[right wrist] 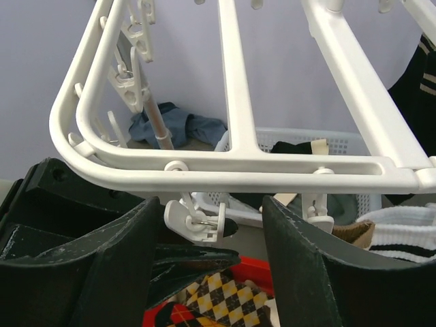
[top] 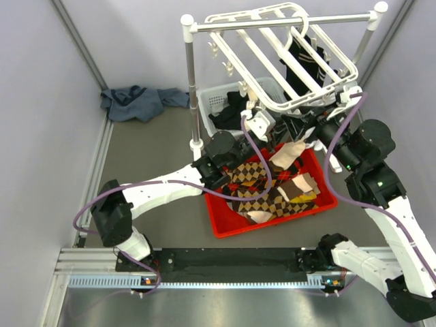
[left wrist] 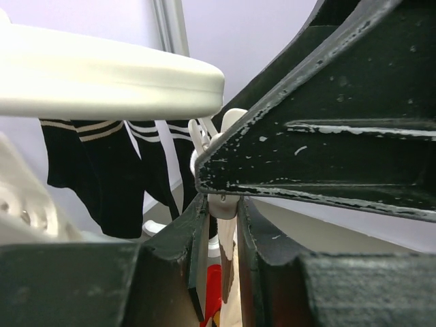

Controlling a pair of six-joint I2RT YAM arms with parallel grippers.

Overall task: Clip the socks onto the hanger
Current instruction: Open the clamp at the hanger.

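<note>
My left claw (left wrist: 223, 238) looks clenched on a clip (left wrist: 228, 122) under the hanger (right wrist: 238, 167). A cream strip shows just below it, and I cannot tell whether that is a sock already caught there. My right claw (right wrist: 212, 211) is released, with its fingers spread wide just under the hanger's near bar and nothing between them that I am holding.

The socks (top: 255, 184) lie heaped in the red bin (top: 225, 228) on the surface. In the top view that is at 6 o'clock from both claws, below them. Their long axes run roughly from 7 to 1 o'clock across the bin.

I judge that the next pick falls to my left claw. It is up at the hanger, beyond the pile, so its move is down toward 6 o'clock while my right minds the clip
</note>
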